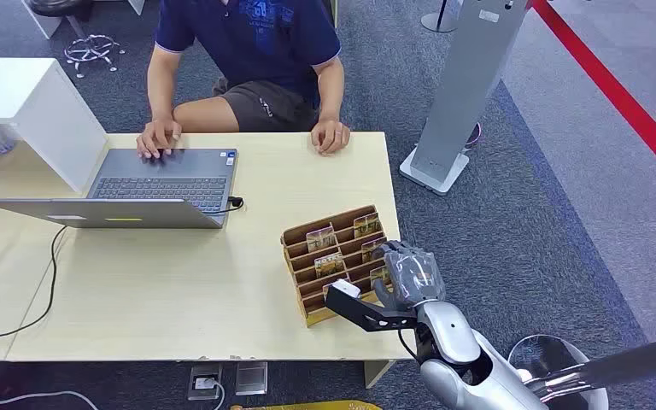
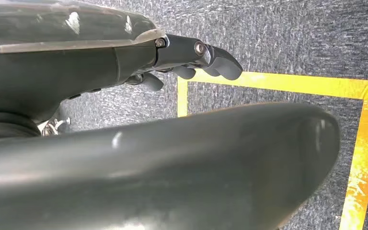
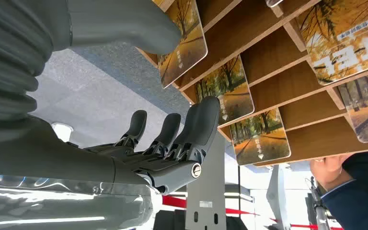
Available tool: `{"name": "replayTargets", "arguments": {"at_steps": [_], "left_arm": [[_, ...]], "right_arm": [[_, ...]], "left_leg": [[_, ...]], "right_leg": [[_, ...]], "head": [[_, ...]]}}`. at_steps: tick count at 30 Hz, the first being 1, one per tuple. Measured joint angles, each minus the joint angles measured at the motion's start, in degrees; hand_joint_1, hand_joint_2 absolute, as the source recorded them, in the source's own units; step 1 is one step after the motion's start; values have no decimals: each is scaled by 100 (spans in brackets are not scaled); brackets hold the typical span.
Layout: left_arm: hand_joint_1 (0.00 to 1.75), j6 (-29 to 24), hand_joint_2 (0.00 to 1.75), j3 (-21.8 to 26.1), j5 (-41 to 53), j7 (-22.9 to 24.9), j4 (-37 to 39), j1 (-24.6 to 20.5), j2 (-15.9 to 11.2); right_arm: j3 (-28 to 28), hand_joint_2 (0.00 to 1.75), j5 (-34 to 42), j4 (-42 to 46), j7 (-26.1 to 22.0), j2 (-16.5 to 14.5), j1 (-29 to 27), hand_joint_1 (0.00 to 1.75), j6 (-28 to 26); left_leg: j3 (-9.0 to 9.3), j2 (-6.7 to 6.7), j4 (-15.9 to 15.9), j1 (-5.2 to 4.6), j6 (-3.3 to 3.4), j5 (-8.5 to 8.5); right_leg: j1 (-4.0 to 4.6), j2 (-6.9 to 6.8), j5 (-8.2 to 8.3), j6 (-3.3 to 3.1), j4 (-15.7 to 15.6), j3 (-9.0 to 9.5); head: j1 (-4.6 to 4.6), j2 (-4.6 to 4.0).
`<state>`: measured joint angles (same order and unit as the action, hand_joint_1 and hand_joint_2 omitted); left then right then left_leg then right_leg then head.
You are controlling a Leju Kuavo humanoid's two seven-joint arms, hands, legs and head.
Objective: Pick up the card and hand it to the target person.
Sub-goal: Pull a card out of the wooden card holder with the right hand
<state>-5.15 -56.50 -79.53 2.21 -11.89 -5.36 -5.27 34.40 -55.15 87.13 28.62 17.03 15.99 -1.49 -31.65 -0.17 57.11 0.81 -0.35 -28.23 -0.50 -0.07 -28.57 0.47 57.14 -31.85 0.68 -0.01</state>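
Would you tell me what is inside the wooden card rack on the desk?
The wooden card rack holds several cards with autumn-tree pictures standing in its slots. The right hand covers its right edge, but cards there still show beside it.

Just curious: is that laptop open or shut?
Open. The laptop has its lid raised, keyboard showing, and the person's hand rests on it.

Cards (image 3: pixel 346 40) carry printed characters, one reading "HOTEL".

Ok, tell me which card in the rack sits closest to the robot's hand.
The card at the rack's right edge, in the row nearest the robot, right beside the right hand; the others sit farther left or back.
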Motion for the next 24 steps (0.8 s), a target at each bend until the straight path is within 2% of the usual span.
{"name": "replayTargets", "arguments": {"at_steps": [8, 24], "left_arm": [[0, -24, 0, 0, -27, 9, 0, 0, 12], [0, -23, 0, 0, -33, 20, 0, 0, 26]], "right_arm": [[0, 175, 20, -68, -5, -29, 2, 76, 0], [0, 175, 58, -152, 3, -66, -2, 83, 1]], "left_leg": [[0, 0, 0, 0, 0, 0], [0, 0, 0, 0, 0, 0]], "right_leg": [[0, 0, 0, 0, 0, 0], [0, 0, 0, 0, 0, 0]], "head": [[2, -1], [2, -1]]}}
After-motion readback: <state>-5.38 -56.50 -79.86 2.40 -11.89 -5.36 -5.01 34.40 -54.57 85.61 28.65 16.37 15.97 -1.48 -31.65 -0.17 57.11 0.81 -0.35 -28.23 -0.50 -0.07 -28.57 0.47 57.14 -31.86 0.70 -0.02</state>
